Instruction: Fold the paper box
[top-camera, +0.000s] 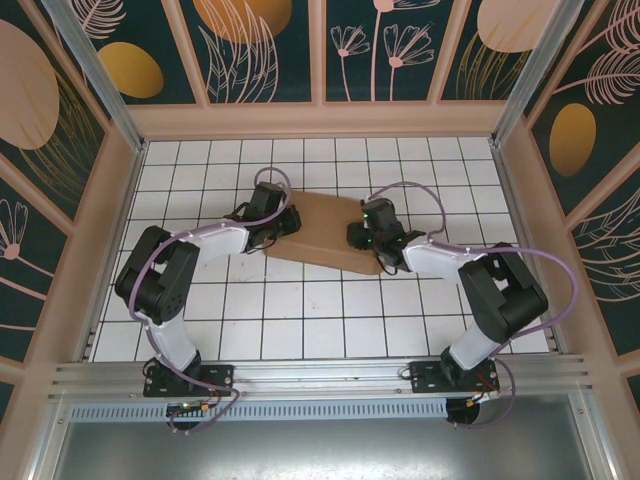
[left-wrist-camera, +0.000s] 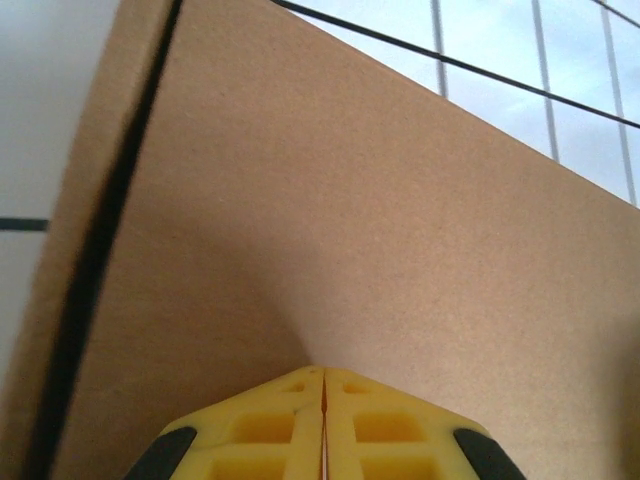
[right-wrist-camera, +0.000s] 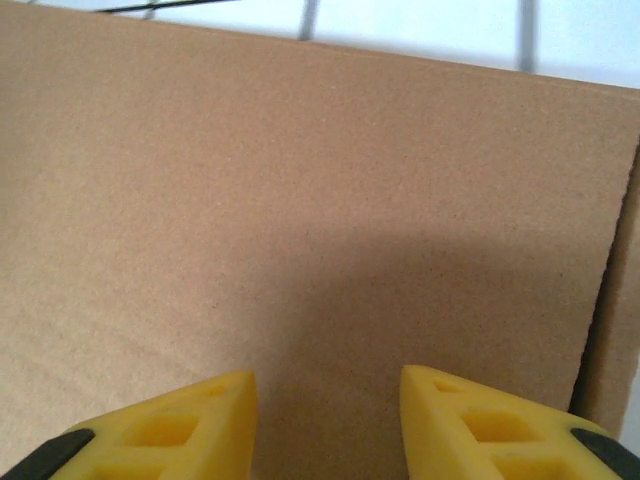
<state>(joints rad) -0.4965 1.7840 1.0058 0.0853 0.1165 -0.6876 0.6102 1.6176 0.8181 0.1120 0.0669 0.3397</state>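
The paper box (top-camera: 325, 228) lies flat on the tiled floor as a brown cardboard rectangle, mid-table. My left gripper (top-camera: 283, 222) is over its left end. In the left wrist view the yellow fingertips (left-wrist-camera: 324, 372) are shut together, nothing between them, pointing at the plain cardboard face (left-wrist-camera: 380, 220); a dark seam runs along the box's left edge. My right gripper (top-camera: 365, 235) is over the right end. Its fingers (right-wrist-camera: 328, 385) stand apart, open, with bare cardboard (right-wrist-camera: 300, 180) behind the gap and a flap edge at the far right.
White tiled floor (top-camera: 300, 320) surrounds the box, with free room in front of it. Patterned enclosure walls (top-camera: 90, 250) close off the left, right and back. An aluminium rail (top-camera: 320, 375) carrying the arm bases runs along the near edge.
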